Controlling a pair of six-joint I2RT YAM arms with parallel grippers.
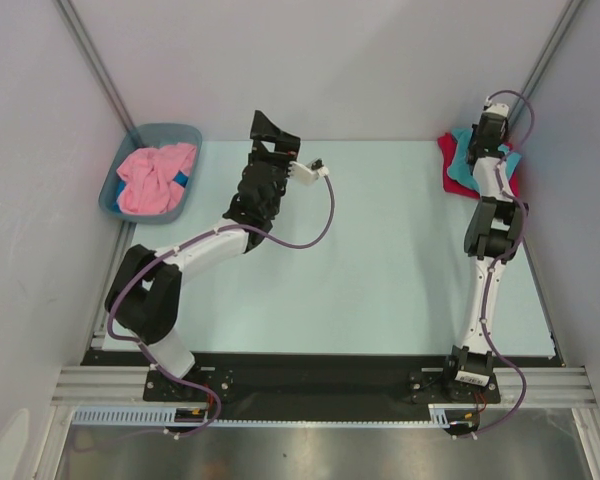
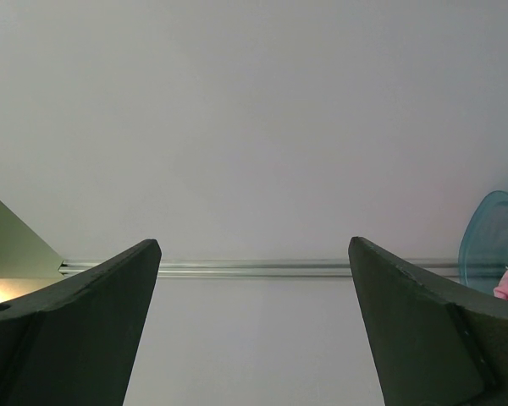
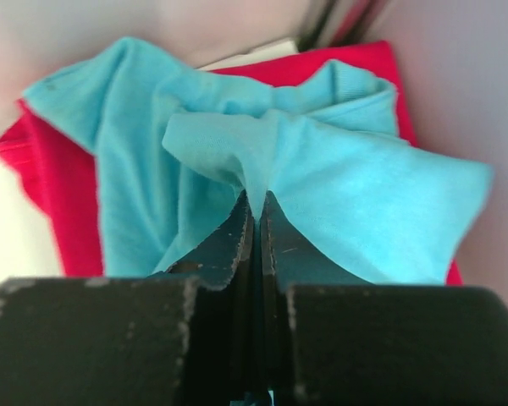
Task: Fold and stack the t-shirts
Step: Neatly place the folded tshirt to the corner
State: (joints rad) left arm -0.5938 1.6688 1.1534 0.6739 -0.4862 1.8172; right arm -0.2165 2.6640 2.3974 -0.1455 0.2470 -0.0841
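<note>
Top external view: the grey-blue tub [image 1: 130, 190] sits at the far left corner of the table [image 1: 380, 260]. The pink t-shirt [image 1: 152, 178] lies crumpled inside and fills most of it, with a scrap of something blue showing at the shirt's right edge. In the far right corner, the crimson t-shirt [image 1: 448, 152] lies on the table with the turquoise t-shirt [image 3: 339, 178] rumpled on top. The right gripper [image 3: 256, 203] is down on that pile, jaws pressed together on a raised fold of turquoise cloth. The left gripper [image 2: 254, 254] hangs above the table, right of the tub, spread wide and holding nothing.
</note>
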